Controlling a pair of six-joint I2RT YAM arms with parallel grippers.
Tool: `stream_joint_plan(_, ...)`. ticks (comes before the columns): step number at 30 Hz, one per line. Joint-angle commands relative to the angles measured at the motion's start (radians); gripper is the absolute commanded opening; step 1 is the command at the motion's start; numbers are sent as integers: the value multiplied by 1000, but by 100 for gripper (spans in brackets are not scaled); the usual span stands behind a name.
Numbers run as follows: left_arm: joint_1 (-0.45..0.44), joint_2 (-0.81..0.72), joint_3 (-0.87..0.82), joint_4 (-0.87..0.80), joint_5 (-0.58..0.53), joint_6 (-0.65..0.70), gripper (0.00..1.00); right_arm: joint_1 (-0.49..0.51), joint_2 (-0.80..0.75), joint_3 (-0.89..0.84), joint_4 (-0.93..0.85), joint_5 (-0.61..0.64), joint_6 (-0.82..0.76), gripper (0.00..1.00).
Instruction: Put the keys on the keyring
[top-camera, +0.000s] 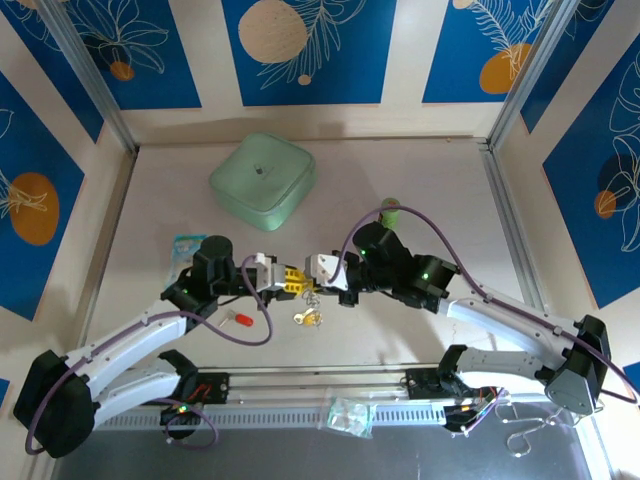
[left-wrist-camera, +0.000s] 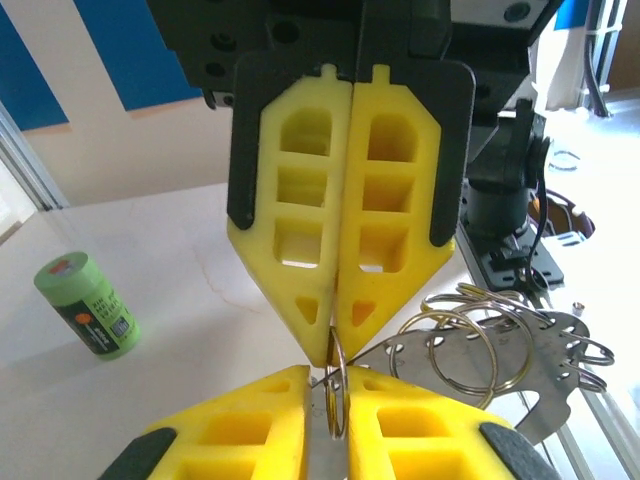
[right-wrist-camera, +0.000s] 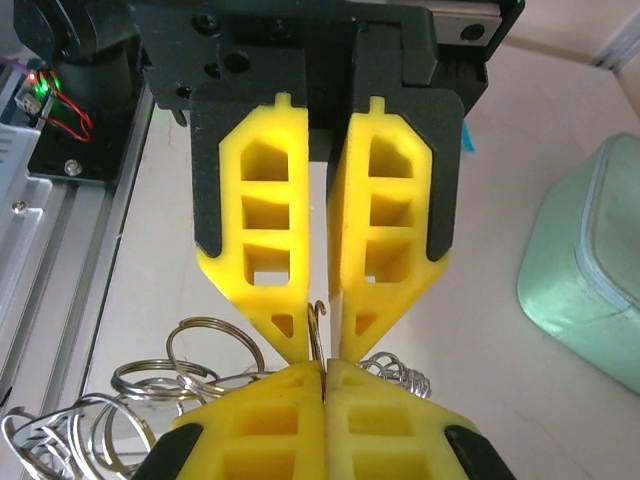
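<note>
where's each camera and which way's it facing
Top external: above, behind the bases, looking down at the table; both arms, left end effector meeting right end effector.
Left wrist: on the left arm, facing rightward past its own fingers; green cylinder beyond.
Right wrist: on the right arm, facing leftward past its own fingers; green lid beyond.
Shared: both wrist views show the pinched metal ring.

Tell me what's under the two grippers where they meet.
The right gripper pinches a thin keyring, the left gripper part open around it; a bunch of split rings and a flat metal plate hang beneath. The table directly below them is bare.
</note>
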Motion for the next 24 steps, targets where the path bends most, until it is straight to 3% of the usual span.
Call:
stream_joint_plan(1,-21,-10,46,-44,-17,57,12,16,8,48,-43,14,-20,0)
stream_joint_plan(6,-25,-12,46,-43,-26,65,8,25,31,84,-86,27,-4,0)
stream_joint_plan(14,-28,-25,47,-65,-42,85,14,35,59,119,-122,70,13,0)
stream_joint_plan(17,-30,-19,47,-72,-39,85,6,36,67,123,-114,69,22,0)
stream_joint_plan(21,-32,-10,55,-75,-42,79,6,39,85,131,-120,83,22,0)
stream_joint_plan(24,-32,-13,58,-85,-49,83,1,39,89,136,-131,88,22,0)
